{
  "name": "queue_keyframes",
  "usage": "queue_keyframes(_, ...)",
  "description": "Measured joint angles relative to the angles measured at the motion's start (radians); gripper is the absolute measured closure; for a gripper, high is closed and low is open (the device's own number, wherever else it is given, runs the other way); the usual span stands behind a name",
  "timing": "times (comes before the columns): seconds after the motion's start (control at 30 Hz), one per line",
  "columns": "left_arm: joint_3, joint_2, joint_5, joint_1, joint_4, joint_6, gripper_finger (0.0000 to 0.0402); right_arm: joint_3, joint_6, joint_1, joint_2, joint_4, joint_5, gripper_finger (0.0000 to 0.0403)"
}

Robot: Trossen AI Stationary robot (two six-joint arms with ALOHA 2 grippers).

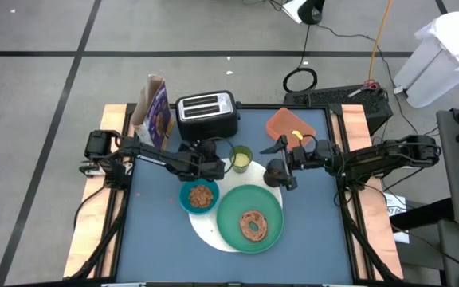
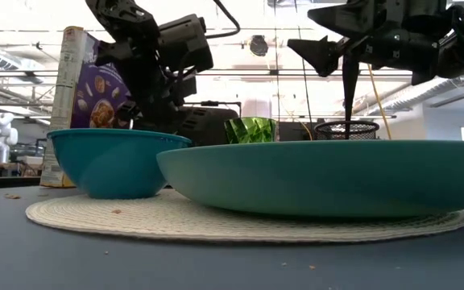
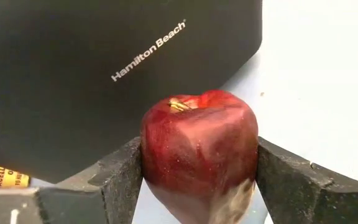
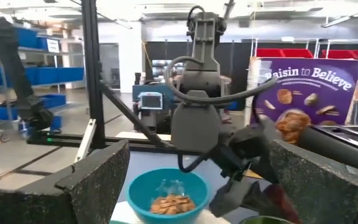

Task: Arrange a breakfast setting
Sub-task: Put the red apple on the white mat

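Overhead, two dark arms reach inward across a blue-topped table (image 1: 158, 247). From the table's left edge, the left arm stretches toward the middle, its wrist bent down just in front of the silver toaster (image 1: 206, 115). The left gripper (image 1: 211, 165) is clamped on a dark-red apple (image 3: 199, 152); the wrist view shows both fingers (image 3: 120, 180) pressed against the fruit's sides, stem up, with the toaster's black wall right behind it. Seen from above, the apple is hidden under the gripper.

From the right edge, the right arm extends level toward the centre. The right gripper (image 1: 280, 171) hangs with its fingers spread wide and nothing between them, near the plate's far rim and beside the orange tray (image 1: 290, 124) at the back of the table. In its wrist view the two fingers (image 4: 95, 180) stand well apart, framing the bowl and the left arm beyond.

A white round mat (image 1: 205, 227) lies toward the table's front edge. A green plate (image 1: 231, 215) rests on it, carrying a brown bagel (image 1: 253, 225). A blue bowl (image 1: 200, 196) filled with cereal sits at the mat's left rim, touching the plate. A lime cup (image 1: 241, 158) stands behind them, between the two grippers. A cereal box (image 1: 153, 109) stands upright at the back, left of the toaster.
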Motion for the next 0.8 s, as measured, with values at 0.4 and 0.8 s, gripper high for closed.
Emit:
queue_keyframes(0.4, 0.002, 0.085, -0.094, -0.017, 0.131, -0.084, 0.0131, 0.000, -0.083, 0.000, 0.000, 0.009, 0.003, 0.0023)
queue_keyframes(0.8, 0.002, 0.129, -0.130, -0.032, 0.143, -0.140, 0.0131, 0.000, -0.107, 0.000, 0.000, 0.017, 0.004, 0.0023)
